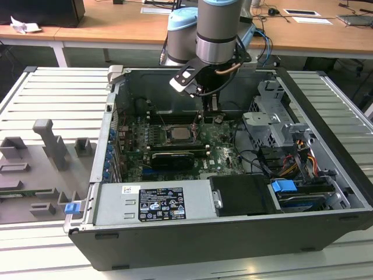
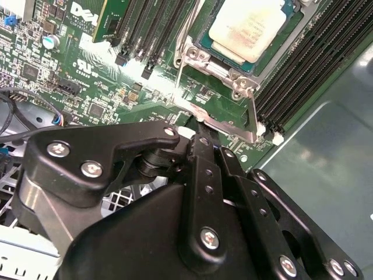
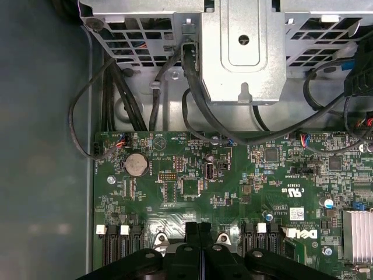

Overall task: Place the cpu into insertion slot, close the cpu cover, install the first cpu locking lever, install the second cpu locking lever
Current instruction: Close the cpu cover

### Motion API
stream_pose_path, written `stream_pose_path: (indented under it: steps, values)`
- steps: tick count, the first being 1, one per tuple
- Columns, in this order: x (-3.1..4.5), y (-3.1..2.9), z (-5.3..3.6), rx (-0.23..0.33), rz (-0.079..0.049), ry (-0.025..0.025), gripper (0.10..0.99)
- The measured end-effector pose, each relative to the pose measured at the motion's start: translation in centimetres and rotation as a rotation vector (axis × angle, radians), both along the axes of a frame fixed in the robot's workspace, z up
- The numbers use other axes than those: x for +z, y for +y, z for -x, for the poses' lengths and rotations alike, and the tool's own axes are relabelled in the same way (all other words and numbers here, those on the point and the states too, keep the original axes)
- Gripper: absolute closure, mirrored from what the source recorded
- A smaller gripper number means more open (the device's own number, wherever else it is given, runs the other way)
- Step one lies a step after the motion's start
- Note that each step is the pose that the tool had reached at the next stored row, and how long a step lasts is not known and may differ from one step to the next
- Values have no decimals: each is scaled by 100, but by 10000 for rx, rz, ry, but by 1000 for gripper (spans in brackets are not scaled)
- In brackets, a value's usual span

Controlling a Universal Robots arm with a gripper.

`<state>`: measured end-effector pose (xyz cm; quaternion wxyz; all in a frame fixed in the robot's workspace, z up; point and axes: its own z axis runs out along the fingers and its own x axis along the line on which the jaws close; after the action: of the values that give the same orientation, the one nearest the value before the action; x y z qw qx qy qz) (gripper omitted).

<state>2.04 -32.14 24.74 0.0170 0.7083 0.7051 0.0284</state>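
Note:
The cpu (image 2: pixel 250 26), a silvery-tan square, lies in the insertion slot, which it hides almost fully. In the exterior view the cpu (image 1: pixel 177 134) sits mid-board on the green motherboard (image 1: pixel 221 153). The cpu cover (image 2: pixel 201 57), a thin metal frame, stands open on its hinges. It runs along the socket's side and ends in a flat bent edge (image 2: pixel 224 125). My gripper (image 2: pixel 197 129) is shut, its black fingertips (image 3: pixel 191 228) pressed together right at that edge. In the exterior view the gripper (image 1: pixel 204 115) hangs just behind the socket.
Long black memory slots (image 2: pixel 297 70) flank the socket. A black expansion card (image 1: pixel 172 158) lies in front of it. A metal drive cage (image 1: pixel 274 122) with cables fills the exterior view's right, and a power supply (image 1: pixel 157 201) spans the front. Case walls surround the board.

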Motion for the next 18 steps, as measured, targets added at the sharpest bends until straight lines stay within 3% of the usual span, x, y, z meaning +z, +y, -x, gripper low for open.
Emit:
stream_pose_path:
  steps: [18]
  values:
    - [0, 0, 56, -1, 0, 0, 980]
